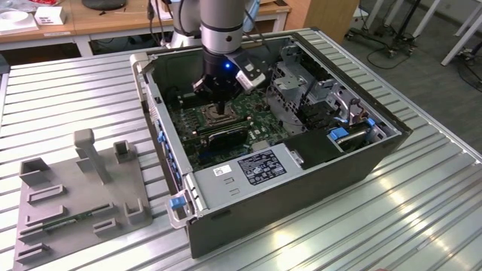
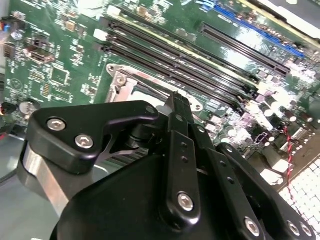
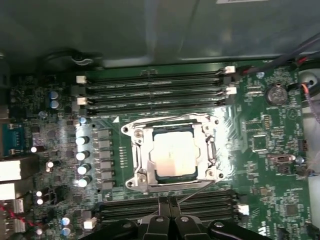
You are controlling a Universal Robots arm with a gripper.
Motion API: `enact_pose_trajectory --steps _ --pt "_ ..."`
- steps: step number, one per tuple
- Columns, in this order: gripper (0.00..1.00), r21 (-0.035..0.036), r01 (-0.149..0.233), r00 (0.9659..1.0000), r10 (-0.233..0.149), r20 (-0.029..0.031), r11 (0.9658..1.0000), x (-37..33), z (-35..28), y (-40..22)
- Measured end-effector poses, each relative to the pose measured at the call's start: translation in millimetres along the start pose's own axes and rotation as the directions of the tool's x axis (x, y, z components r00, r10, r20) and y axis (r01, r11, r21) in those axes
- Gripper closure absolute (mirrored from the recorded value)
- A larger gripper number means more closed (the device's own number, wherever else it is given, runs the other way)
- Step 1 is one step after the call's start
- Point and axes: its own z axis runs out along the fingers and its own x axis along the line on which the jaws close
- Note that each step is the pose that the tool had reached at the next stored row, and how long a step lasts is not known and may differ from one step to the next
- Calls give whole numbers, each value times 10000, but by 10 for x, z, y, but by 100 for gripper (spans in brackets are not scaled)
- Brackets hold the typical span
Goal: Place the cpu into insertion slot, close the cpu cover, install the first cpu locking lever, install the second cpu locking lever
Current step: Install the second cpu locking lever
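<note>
The cpu [image 3: 172, 152], a pale square chip, lies in the socket on the green motherboard. The cpu cover [image 3: 140, 156], a silvery frame, lies flat around it with the chip showing through its window. A thin wire locking lever [image 3: 200, 188] slants from the socket's corner toward my fingertips. My gripper [image 3: 168, 201] is shut, its black fingers pressed together at the socket's edge, and I see nothing held between them. The second wrist view has the gripper [image 2: 178, 102] just over the socket's frame [image 2: 121, 82]. In the exterior view the gripper [image 1: 218, 108] hangs inside the open computer case, right above the socket [image 1: 213, 117].
Rows of memory slots [image 3: 155, 90] flank the socket on two sides. Case walls [image 1: 154, 107], a drive cage [image 1: 301, 90] and the power supply [image 1: 260, 165] close in around the arm. A grey fixture plate [image 1: 75, 197] sits on the slatted table at the exterior view's left.
</note>
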Motion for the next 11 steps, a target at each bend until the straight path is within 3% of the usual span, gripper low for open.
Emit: enact_pose_trajectory --steps 5,11 --pt "90 11 0 10000 0 2 10000 86 18 -9" --pt "90 21 1 10000 -1 3 10000 132 47 -13"
